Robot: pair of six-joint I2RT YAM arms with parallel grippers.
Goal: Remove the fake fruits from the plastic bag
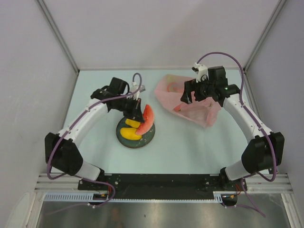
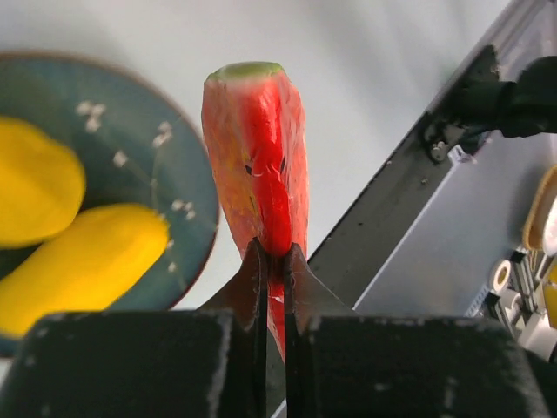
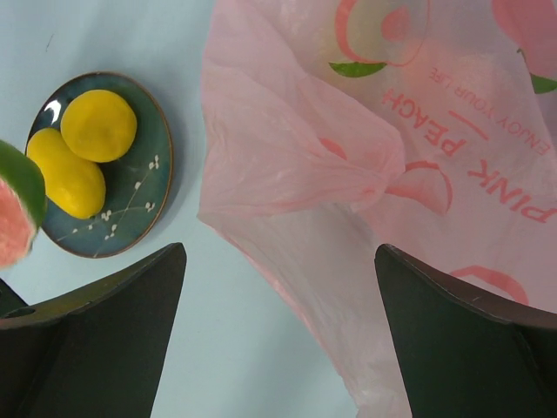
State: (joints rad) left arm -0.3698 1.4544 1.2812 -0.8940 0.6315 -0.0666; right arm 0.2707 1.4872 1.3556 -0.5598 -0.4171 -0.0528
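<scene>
Robot lab test cell. Pale table (image 1: 190, 147) boxed in by blank white panels (image 1: 156, 33) on aluminium posts (image 1: 58, 35). Left arm (image 1: 90, 118) and right arm (image 1: 242, 116) bolted to a black rail (image 1: 161, 180) at the near edge, purple cables (image 1: 223, 55) looped off them. Staged props: plastic watermelon slice (image 1: 148, 118), blue plate (image 3: 144, 165), pink carrier bag (image 1: 166, 92).

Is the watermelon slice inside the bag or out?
Out: the left gripper pinches the watermelon slice by the plate, apart from the plastic bag.

Pink bag (image 3: 296, 174), red print upside down in right wrist view, "PINK PEACH", smaller line "ENJOY YOUR LIFE" beside it
</scene>
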